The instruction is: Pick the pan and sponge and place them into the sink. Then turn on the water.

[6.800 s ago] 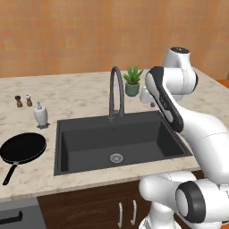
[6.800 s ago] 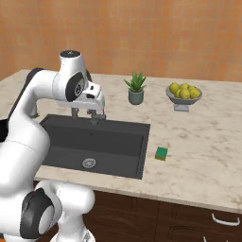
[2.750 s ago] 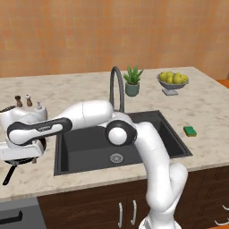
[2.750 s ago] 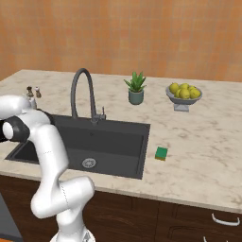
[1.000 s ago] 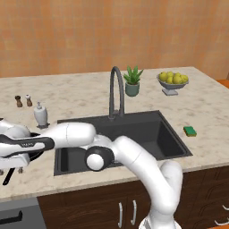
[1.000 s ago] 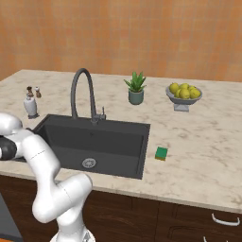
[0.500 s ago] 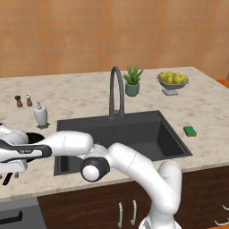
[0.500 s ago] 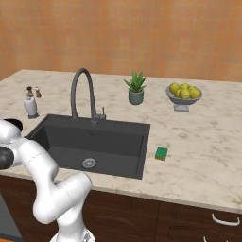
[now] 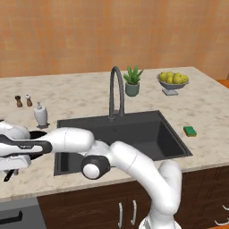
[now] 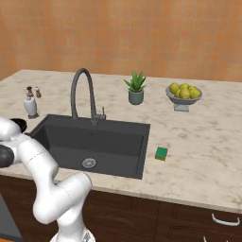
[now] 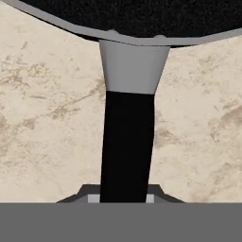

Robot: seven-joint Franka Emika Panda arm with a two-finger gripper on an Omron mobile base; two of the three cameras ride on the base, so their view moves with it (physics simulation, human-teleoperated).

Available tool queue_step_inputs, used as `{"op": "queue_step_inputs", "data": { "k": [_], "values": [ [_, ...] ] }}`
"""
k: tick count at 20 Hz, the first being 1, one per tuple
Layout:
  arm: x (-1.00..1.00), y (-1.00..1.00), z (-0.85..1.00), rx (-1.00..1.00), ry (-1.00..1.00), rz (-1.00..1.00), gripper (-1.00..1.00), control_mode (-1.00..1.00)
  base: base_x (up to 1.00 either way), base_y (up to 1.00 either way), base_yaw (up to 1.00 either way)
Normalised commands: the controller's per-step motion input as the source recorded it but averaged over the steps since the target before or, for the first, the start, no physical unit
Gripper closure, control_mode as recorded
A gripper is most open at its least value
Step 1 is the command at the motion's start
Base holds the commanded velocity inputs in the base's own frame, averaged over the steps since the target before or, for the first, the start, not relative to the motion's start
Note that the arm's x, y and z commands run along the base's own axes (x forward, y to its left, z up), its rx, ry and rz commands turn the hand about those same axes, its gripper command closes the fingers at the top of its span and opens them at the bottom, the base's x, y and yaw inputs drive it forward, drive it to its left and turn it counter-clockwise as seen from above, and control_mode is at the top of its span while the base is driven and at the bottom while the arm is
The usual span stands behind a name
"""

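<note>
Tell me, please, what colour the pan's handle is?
Black, with a grey neck; the pan's handle shows best in the hand view.

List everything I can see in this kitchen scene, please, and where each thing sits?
pan: one, black, on the counter left of the sink, handle in the gripper
sponge: one, green, counter right of the sink
sink: one, dark grey, set in the counter
faucet: one, dark grey, behind the sink
potted plant: one, green
fruit bowl: one, yellow fruit
soap bottle: one, white
shakers: two, small
gripper: one, dark, shut on the pan's handle
</note>
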Motion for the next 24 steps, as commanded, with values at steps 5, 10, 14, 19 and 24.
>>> {"op": "queue_step_inputs", "data": {
  "k": [5,10,14,19,24],
  "values": [
    [0.00,-1.00,-0.01,0.00,0.00,-0.28,1.00,-1.00,0.00,0.00,0.00],
    [-0.03,-0.89,0.00,0.00,-0.05,-0.28,1.00,-1.00,0.00,0.00,0.00],
    [-0.04,-0.87,-0.07,0.00,-0.09,-0.31,1.00,-1.00,0.00,0.00,0.00],
    [-0.04,-0.94,-0.01,0.00,-0.07,-0.30,1.00,-1.00,0.00,0.00,0.00],
    [0.00,-0.86,-0.15,0.00,-0.01,-0.27,1.00,-1.00,0.00,0.00,0.00]
  ]
}}
